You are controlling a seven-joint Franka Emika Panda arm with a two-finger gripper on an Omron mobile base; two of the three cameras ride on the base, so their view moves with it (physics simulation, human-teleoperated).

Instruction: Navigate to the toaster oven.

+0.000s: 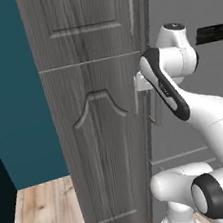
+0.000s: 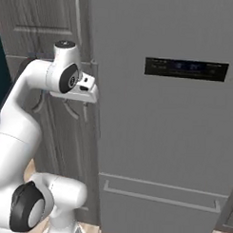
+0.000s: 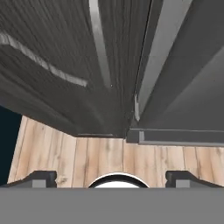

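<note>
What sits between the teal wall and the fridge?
A tall wood-grain cabinet, standing right beside the fridge. The left base view shows it, with the teal wall on its other side.

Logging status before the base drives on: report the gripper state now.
Gripper: open and holding nothing, its fingertips set wide apart over the wooden floor, facing the cabinet and refrigerator.
</note>
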